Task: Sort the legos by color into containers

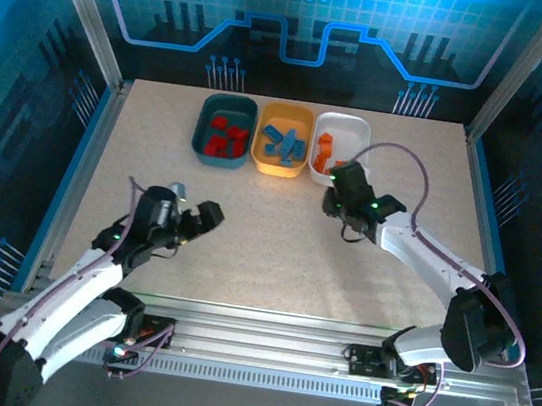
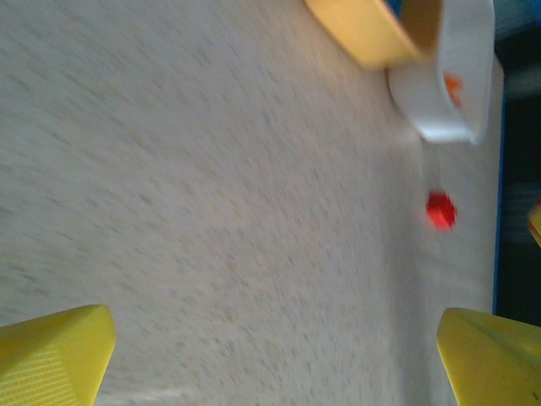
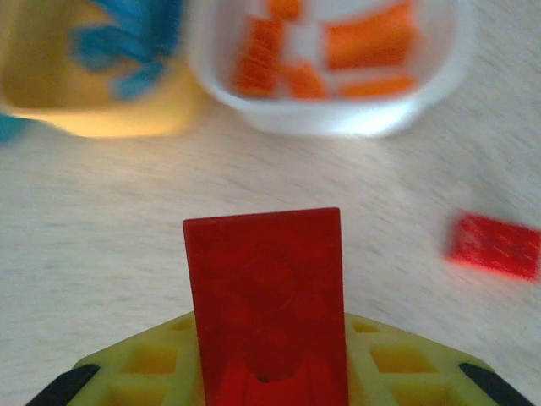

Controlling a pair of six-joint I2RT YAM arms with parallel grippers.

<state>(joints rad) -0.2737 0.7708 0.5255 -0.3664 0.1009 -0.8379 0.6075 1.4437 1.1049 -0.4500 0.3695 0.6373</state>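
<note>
I see the right end effector (image 1: 336,194) at centre right of the overhead frame, just below the white tray (image 1: 366,136). Its wrist camera shows the jaws clamped together on a red brick (image 3: 266,296), which stands upright in the lower middle of that picture. A second red brick (image 3: 494,245) lies loose on the bench (image 1: 272,264) at the right edge of that wrist view, below the white tray.

The left end effector (image 1: 195,207) hangs over bare bench at lower left of the overhead frame, fingers spread wide apart with nothing between them.

The three trays sit side by side at the top centre. The dark teal tray (image 1: 201,123) on the left holds red bricks (image 1: 225,136), the yellow-orange tray (image 1: 258,136) in the middle holds blue bricks (image 1: 282,142), and the white one holds orange bricks (image 1: 324,150).
</note>
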